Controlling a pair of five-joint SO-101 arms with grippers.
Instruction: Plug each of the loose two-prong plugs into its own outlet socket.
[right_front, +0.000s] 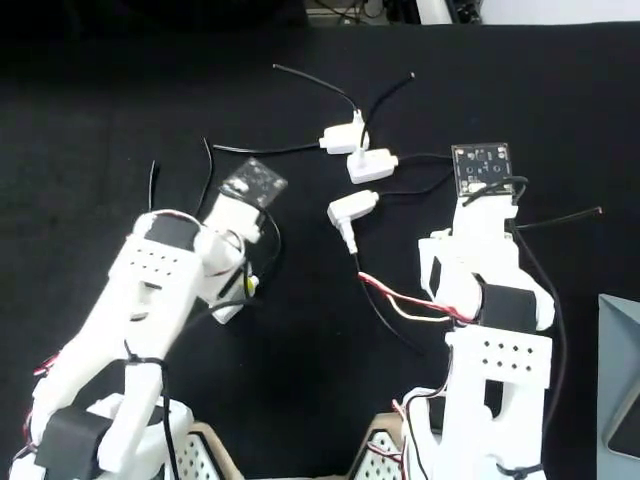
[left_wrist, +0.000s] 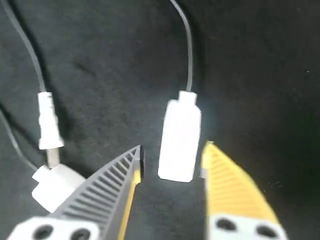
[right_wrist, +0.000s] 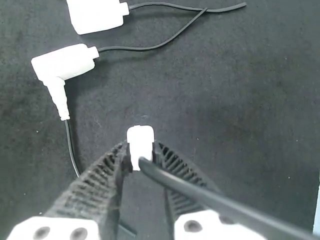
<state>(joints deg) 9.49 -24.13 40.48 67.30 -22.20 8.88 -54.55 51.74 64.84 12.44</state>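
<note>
The right gripper (right_wrist: 140, 151) clenches a small white plug (right_wrist: 140, 137), likely for insertion, while the left gripper (left_wrist: 172, 149) has its released jaws straddling a corded white connector (left_wrist: 179, 142), probably to steady it.

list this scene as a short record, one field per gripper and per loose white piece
surface: black cloth
left gripper: open, straddling a white corded block lying on the cloth
right gripper: shut on a small white plug with a black cord
angled white piece: free on the cloth, beyond the right gripper
square white block: free on the cloth, farther off, cord attached
</note>
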